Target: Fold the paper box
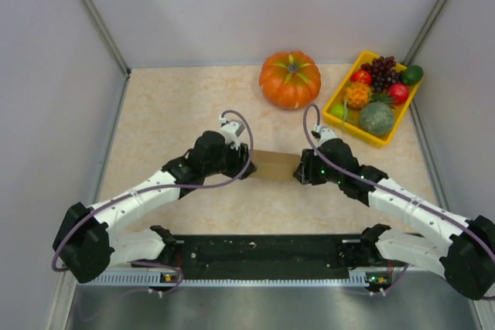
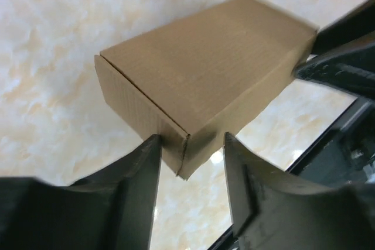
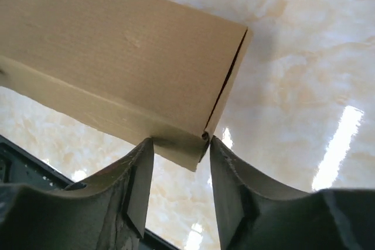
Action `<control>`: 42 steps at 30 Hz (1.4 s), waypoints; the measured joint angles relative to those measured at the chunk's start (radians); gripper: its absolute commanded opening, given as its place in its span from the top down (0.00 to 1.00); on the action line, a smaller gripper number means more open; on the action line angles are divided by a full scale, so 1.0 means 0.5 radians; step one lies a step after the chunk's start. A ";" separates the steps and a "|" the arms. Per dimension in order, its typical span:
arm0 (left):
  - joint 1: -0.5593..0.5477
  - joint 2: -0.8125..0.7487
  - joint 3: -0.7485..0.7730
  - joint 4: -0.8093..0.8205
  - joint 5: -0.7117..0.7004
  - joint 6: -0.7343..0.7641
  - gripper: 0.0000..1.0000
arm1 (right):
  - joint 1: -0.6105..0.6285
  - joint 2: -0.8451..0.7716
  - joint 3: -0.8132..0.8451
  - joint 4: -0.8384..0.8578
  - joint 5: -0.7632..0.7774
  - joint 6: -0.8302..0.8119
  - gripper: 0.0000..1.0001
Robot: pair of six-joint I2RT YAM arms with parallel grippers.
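Pinching the paper box (image 1: 274, 165) at opposite ends, left claw (image 2: 190, 140) and right claw (image 3: 180, 142) hide those ends from overhead.

A table (image 1: 186, 106) with a glossy beige, marble-patterned top fills the middle of the overhead view. Plain pale grey panel walls close it in on three sides: a left wall (image 1: 46, 75), a back wall (image 1: 263, 5) and a right wall (image 1: 472, 59). Slim grey metal posts (image 1: 93, 13) rise at the two far corners. Along the table's near edge lies a flat black panel (image 1: 263, 253). A white slotted rail (image 1: 255, 277) runs just in front of it, then a brushed grey metal sheet (image 1: 271, 307). The light is soft and even. In the wrist views the tabletop carries bright white glints (image 3: 337, 144).
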 measured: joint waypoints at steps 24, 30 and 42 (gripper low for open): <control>-0.871 0.510 0.356 -0.307 -0.613 0.809 0.06 | 0.105 -0.958 0.180 -0.549 0.097 0.285 0.27; -0.918 0.809 0.467 -0.304 -0.808 1.086 0.14 | 0.105 -1.368 0.401 -0.731 0.255 0.295 0.27; -1.032 1.184 0.639 -0.323 -1.405 0.964 0.45 | 0.105 -1.460 0.467 -0.977 0.378 0.262 0.27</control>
